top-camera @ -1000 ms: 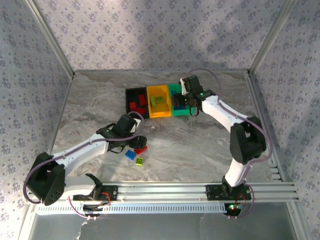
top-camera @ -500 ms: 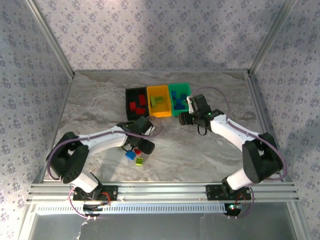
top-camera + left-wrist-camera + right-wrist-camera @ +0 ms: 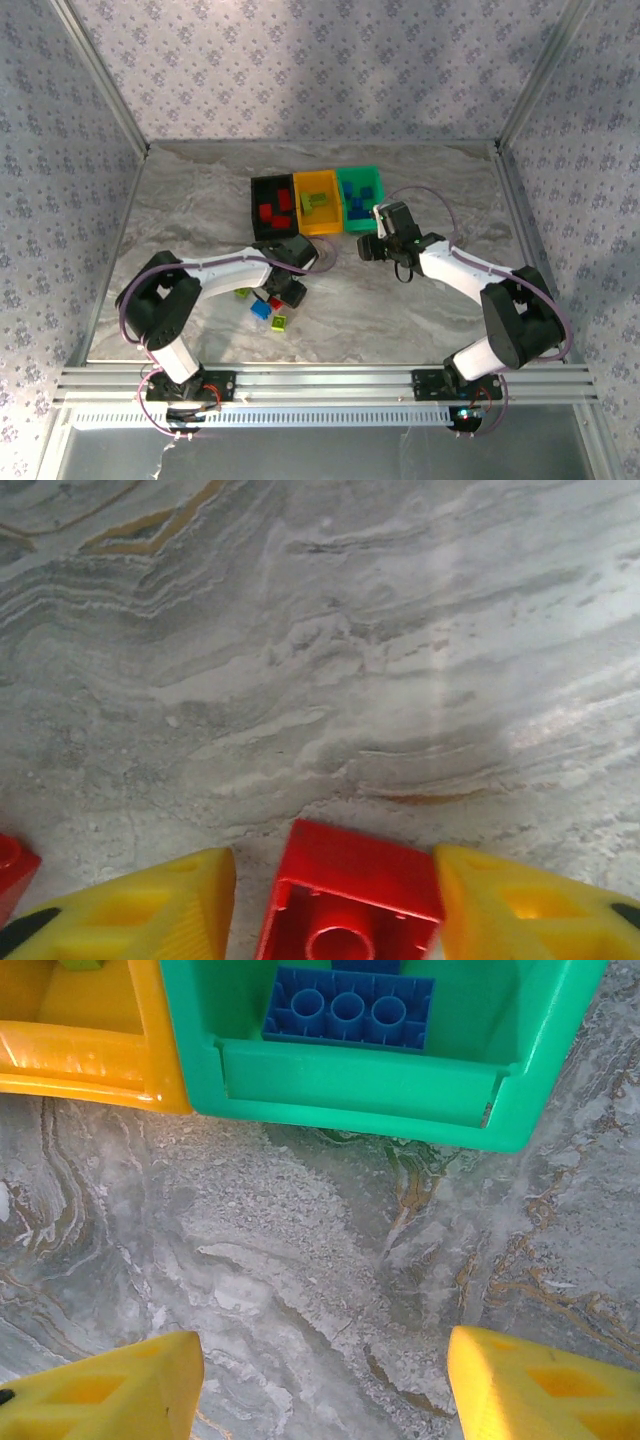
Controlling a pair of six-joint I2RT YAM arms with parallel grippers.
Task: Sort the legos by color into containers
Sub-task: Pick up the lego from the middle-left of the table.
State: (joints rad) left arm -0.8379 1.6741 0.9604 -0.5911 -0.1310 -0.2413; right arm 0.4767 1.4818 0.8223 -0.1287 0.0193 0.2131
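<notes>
Three joined containers stand at the back: black (image 3: 271,208) with red legos, orange-yellow (image 3: 317,202) with yellow-green ones, green (image 3: 358,197) with blue ones. Loose legos lie in front: blue (image 3: 261,310), yellow-green (image 3: 280,322), another yellow-green (image 3: 243,293). My left gripper (image 3: 287,291) is down over them. In the left wrist view a red lego (image 3: 350,895) lies upside down on the table between the fingers of the left gripper (image 3: 335,858); the right finger touches it, the left one stands a sliver off. My right gripper (image 3: 372,246) hangs open over bare table before the green container (image 3: 360,1085).
The marble table is fenced by patterned walls and a metal frame. A blue lego (image 3: 348,1010) lies in the green container near its front wall. The edge of another red lego (image 3: 10,865) shows left of my left finger.
My left arm has stretched right and down onto the loose pile, and its jaws have narrowed around the red lego. My right gripper has drawn back from the green container to the table before it.
</notes>
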